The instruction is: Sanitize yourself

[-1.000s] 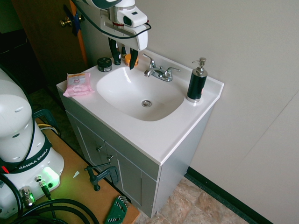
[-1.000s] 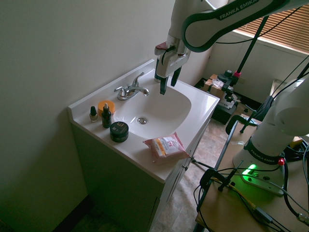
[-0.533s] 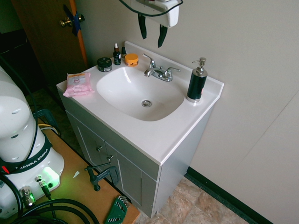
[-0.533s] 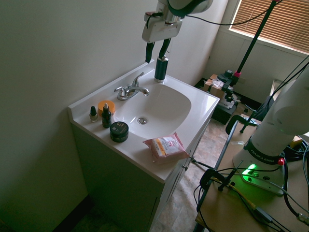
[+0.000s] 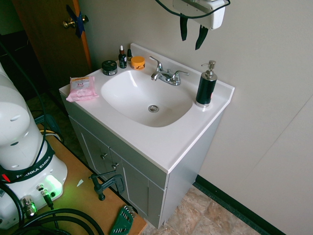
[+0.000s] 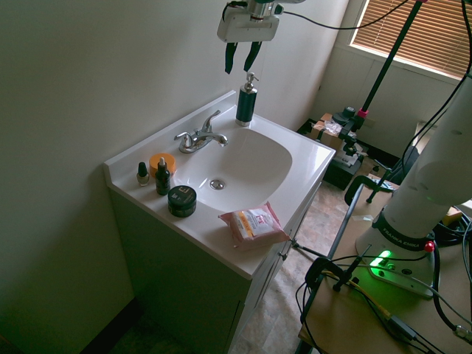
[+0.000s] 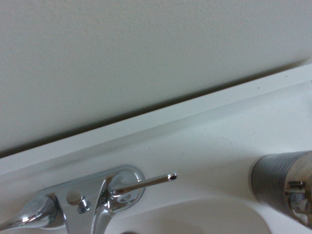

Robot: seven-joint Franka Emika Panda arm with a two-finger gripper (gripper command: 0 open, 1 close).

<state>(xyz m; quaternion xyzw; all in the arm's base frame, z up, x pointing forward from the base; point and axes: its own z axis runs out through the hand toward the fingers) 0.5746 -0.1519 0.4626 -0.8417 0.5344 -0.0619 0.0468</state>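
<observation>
My white gripper head hangs high over the back of the vanity, its two black fingers pointing down and spread apart with nothing between them; the gripper [image 5: 191,34] [image 6: 242,57] is open. It hovers well above a black soap dispenser [image 5: 206,87] [image 6: 246,102] with a silver pump, slightly toward the faucet side of it. The wrist view shows the dispenser's silver top [image 7: 285,187] from above, beside the chrome faucet [image 7: 92,200].
A white sink basin [image 5: 127,93] fills the vanity top, chrome faucet [image 5: 166,74] at its back. A pink wipes pack [image 5: 81,87], a black jar [image 5: 109,67], two small bottles and an orange tin [image 5: 138,62] sit at the far end. The wall stands close behind the gripper.
The gripper has risen from just above the basin and moved back toward the wall and the soap dispenser. Its fingers stay spread.
</observation>
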